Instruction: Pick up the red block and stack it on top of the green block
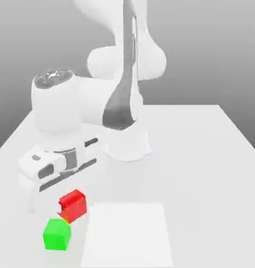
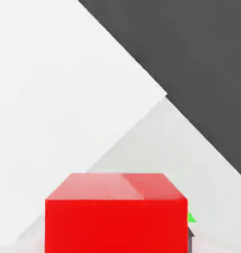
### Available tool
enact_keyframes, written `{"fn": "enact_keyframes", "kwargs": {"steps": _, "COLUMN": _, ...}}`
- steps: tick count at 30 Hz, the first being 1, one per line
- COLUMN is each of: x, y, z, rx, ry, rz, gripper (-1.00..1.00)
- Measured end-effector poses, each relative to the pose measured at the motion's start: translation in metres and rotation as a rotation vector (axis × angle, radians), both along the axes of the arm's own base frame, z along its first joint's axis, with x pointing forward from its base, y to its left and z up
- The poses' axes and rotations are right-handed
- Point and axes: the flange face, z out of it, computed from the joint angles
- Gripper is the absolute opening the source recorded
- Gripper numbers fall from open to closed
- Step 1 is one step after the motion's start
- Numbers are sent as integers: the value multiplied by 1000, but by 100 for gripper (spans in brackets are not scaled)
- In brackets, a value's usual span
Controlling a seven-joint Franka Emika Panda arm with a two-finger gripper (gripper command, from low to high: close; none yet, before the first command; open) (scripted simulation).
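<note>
The small bright red cube (image 1: 73, 203) with plain matte faces is up off the white desk (image 1: 202, 172), a little above it. It sits just under the white robot hand in the exterior view, on that view's left side. The pincer (image 1: 71, 201) is pressed in on the red cube and pinches it; its fingers are hidden behind the cube and the hand.

The red cube has no long side, since all its sides look the same. In the exterior view it is turned a bit, so one corner points toward the camera and down toward the green cube. Its top looks close to flat.

The small bright green cube (image 1: 57, 234) with plain matte faces rests on the desk. It is lower in the exterior view, just beside the red cube and a bit more to that view's left. The red cube's low corner meets the green cube's top corner in the picture, but I cannot tell if they really touch. The red cube is not on top of the green one.

In the hand view the red cube (image 2: 116, 217) is very close and faces the camera flat on. A tiny bit of green (image 2: 191, 218) peeks out beside it.

A flat pale square patch (image 1: 129, 235) lies on the desk, just to the exterior view's right of the green cube.
</note>
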Motion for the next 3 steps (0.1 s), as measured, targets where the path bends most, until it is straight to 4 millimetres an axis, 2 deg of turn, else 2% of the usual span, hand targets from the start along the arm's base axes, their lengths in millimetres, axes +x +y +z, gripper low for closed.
{"fn": "enact_keyframes", "kwargs": {"steps": 3, "x": 0, "y": 0, "z": 0, "rx": 0, "ry": 0, "rz": 0, "gripper": 100}}
